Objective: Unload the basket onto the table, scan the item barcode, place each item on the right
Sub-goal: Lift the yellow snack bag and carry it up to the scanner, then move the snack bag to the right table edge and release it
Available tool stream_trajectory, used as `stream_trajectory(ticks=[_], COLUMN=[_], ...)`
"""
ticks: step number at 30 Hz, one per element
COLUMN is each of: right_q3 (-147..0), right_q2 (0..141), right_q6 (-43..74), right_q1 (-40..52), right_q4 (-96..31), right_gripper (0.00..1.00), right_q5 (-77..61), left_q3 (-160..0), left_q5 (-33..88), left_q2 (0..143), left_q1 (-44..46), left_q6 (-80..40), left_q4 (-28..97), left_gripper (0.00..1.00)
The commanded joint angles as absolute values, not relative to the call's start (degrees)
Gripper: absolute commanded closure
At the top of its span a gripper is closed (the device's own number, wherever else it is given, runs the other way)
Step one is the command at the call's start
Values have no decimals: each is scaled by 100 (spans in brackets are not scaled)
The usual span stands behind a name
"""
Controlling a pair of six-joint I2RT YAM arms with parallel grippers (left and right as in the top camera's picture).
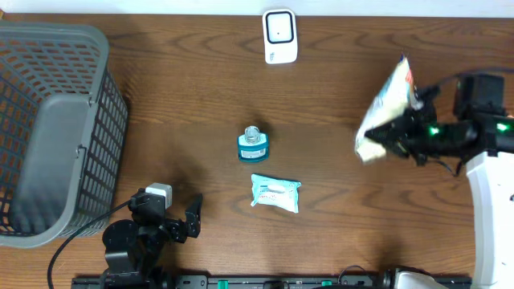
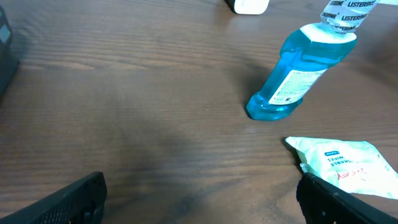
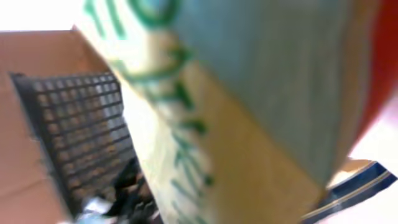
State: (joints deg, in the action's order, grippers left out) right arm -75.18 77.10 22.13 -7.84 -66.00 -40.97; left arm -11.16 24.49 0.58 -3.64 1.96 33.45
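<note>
From overhead, right gripper [image 1: 395,133] pinches a bag [image 1: 389,95]; left gripper [image 2: 205,200], spread, views the mouthwash label [image 2: 292,84]

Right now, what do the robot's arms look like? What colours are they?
Both are mostly black. The left arm carries a small white-and-grey box, and a black cable loops away from it. The right arm has little green lights and a smooth white cover lower down. The fingers are black and blocky.

basket [image 1: 48,120]: left edge of table [image 1: 161,96] | scanner [image 1: 279,36]: far centre | bottle [image 1: 253,144]: mid-table | wipes pack [image 1: 275,193]: just before bottle | bag [image 1: 389,92]: right, in right gripper [image 1: 391,131]
</note>
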Motion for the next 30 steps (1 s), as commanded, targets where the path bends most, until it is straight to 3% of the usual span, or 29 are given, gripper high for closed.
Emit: stream_trajectory(ticks=[1, 3, 8, 13, 21, 30], right_q3=[-7564, -7564, -7564, -7564, -7972, -10901], right_q2=[7679, 7701, 7835, 8237, 9963, 12586], right_q6=[2139, 2134, 2246, 2270, 2259, 2010], right_q1=[-211, 154, 1662, 2624, 2628, 2486], right_q4=[-5916, -5465, -3839, -2250, -401, -301], right_gripper=[99, 99, 99, 99, 99, 99], right_q5=[-3461, -3444, -1802, -1590, -814, -290], left_q3=[-1142, -1142, -1142, -1142, -1142, -1142], left_q5=[2438, 2438, 2438, 2438, 2438, 2438], left_q2=[23, 23, 23, 23, 23, 23], left_q1=[-346, -346, -346, -346, -346, -346], left_q6=[276, 276, 276, 276, 276, 276], left_q4=[3343, 3343, 3343, 3343, 3343, 3343], left_gripper=[2, 2, 2, 2, 2, 2])
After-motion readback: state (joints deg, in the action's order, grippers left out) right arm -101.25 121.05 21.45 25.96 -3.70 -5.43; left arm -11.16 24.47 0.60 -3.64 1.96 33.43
